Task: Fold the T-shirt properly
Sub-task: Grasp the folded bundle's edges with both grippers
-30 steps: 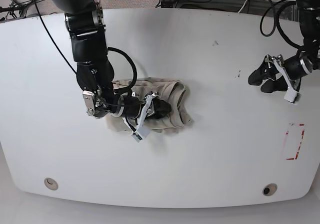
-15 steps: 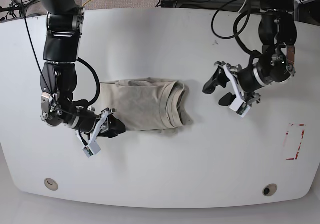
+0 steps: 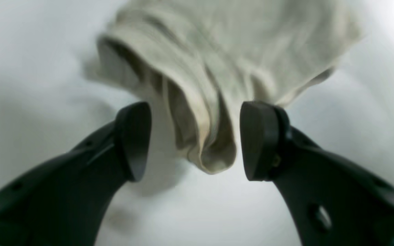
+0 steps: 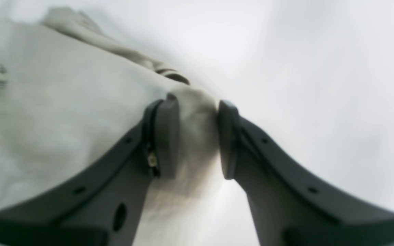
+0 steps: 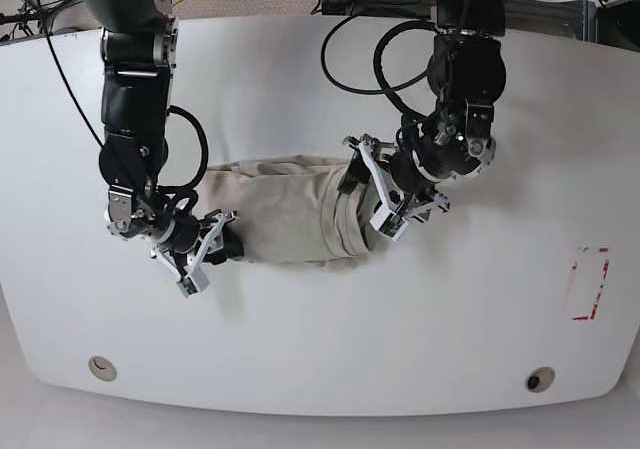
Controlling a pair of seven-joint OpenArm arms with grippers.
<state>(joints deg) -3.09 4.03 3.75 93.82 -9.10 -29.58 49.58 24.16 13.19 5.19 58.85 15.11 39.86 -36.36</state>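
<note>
The pale beige T-shirt (image 5: 285,209) lies bunched in a partly folded band at the middle of the white table (image 5: 320,339). My left gripper (image 5: 368,197) is at its right end. In the left wrist view this gripper (image 3: 195,140) is open, and a hanging fold of the T-shirt (image 3: 214,78) sits between the jaws without being pinched. My right gripper (image 5: 214,245) is at the shirt's lower left corner. In the right wrist view this gripper (image 4: 197,136) is closed narrowly on a corner of the T-shirt (image 4: 63,112), and cloth fills the gap.
A red rectangular marking (image 5: 589,284) is on the table at the right. Two small round holes (image 5: 100,367) (image 5: 540,379) sit near the front edge. Cables and equipment run along the back edge.
My left gripper has moved left from open table to the shirt's right end and now straddles a fold. My right gripper has moved from the middle of the shirt to its lower left corner.
</note>
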